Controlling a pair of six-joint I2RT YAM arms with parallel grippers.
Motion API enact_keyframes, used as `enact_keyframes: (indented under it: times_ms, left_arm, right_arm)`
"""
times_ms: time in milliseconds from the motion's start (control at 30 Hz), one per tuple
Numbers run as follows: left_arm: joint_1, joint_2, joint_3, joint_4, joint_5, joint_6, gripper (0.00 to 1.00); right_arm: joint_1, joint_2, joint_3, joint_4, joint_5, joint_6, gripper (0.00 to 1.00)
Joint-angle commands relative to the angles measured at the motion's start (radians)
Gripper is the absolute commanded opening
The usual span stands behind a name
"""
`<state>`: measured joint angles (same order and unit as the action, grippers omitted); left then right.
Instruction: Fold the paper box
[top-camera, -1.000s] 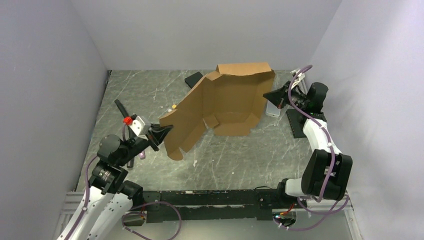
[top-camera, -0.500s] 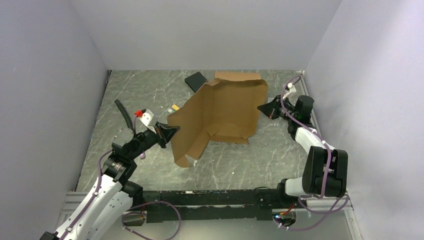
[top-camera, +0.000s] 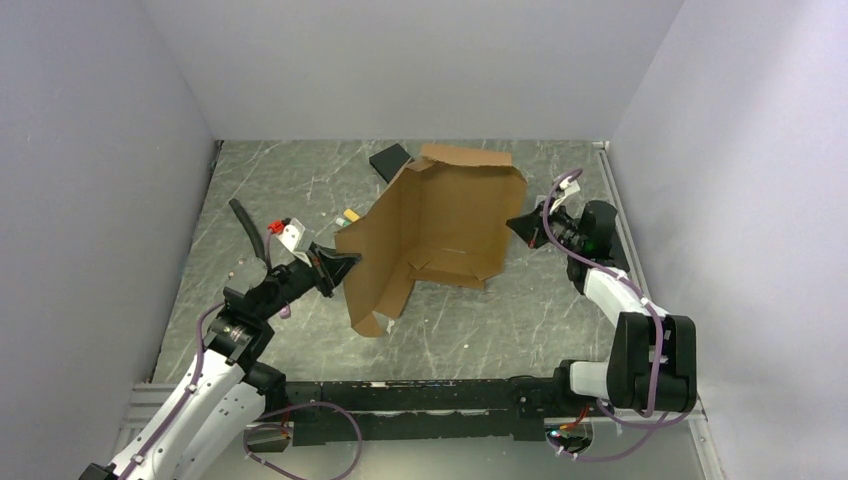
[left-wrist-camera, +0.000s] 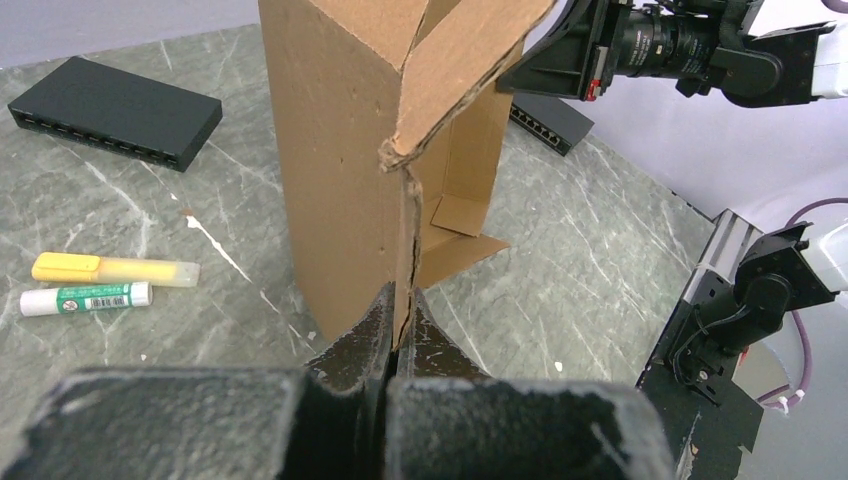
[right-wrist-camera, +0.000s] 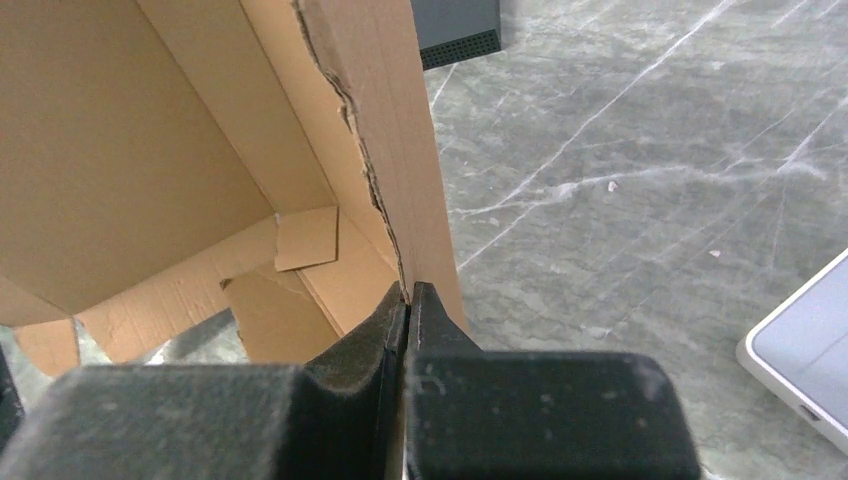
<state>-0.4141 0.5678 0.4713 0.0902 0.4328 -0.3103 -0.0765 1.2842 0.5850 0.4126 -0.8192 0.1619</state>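
- Left gripper (left-wrist-camera: 398, 318), nearest on the left side: jaws pinched tight on the near-left corner edge of the paper box (top-camera: 440, 225), where the cardboard is torn and ragged along the crease.
- Box sits mid-table between the two arms, half opened. The panels stand upright and form an open corner, with the brown inner face turned toward the arms.
- A loose flap at the near-left reaches down to the table (top-camera: 300, 190); small tabs lie flat at the foot of the back panel.
- Just left of the box on the marbled grey top: a yellow marker (left-wrist-camera: 110, 269) and a white glue stick (left-wrist-camera: 85, 298), lying side by side and apart from the cardboard.
- Right gripper (right-wrist-camera: 408, 300), further back on the right: jaws closed on the right-hand vertical edge of the box, low on a narrow side strip.
- White tray corner (right-wrist-camera: 800, 350) on the table to the right of that grip, apart from the box.
- Farthest: a black slab (top-camera: 390, 158) lying flat by the box's far-left top corner, near the back wall.
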Motion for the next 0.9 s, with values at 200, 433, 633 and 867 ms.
enact_keyframes:
  times_ms: [200,433,633,867]
  left_arm:
    - [-0.005,0.006,0.008,0.014,0.011,-0.014,0.0]
    - [-0.005,0.027,0.039,-0.028,0.007,0.031,0.0]
    - [-0.005,0.061,0.111,-0.115,0.003,0.105,0.0]
    - [-0.005,0.088,0.134,-0.139,0.01,0.137,0.0]
  right_arm:
    - [0.034,-0.029,0.017,-0.108,0.107,-0.251,0.0]
    - [0.041,-0.043,0.031,-0.138,0.106,-0.352,0.15]
    - [0.041,-0.039,0.065,-0.114,0.096,-0.374,0.32]
    - [0.034,-0.064,0.128,-0.096,0.037,-0.353,0.48]
